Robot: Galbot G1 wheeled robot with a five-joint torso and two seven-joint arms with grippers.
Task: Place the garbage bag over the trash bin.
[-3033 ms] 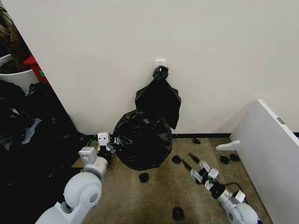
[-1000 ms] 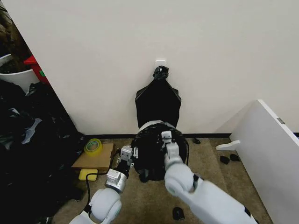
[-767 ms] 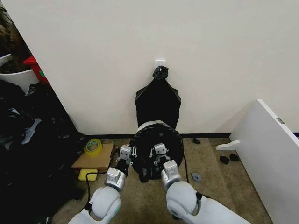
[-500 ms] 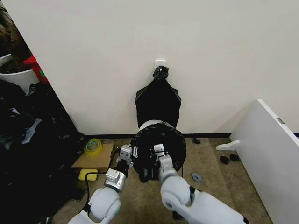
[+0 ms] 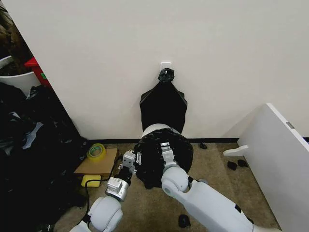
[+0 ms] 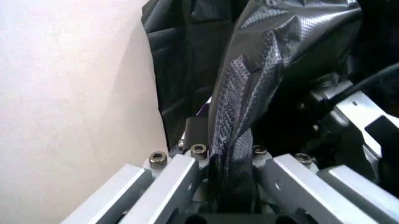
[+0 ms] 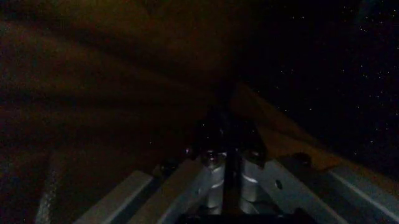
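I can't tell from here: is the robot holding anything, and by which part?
Left gripper pinches a fold of the garbage bag. Right gripper: cannot tell.

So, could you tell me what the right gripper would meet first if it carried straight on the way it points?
Probably the garbage bag lining the trash bin: the right gripper already points down into its dark opening, though depth is unclear.

arms: glossy white shells | wrists: silver metal | cable: black
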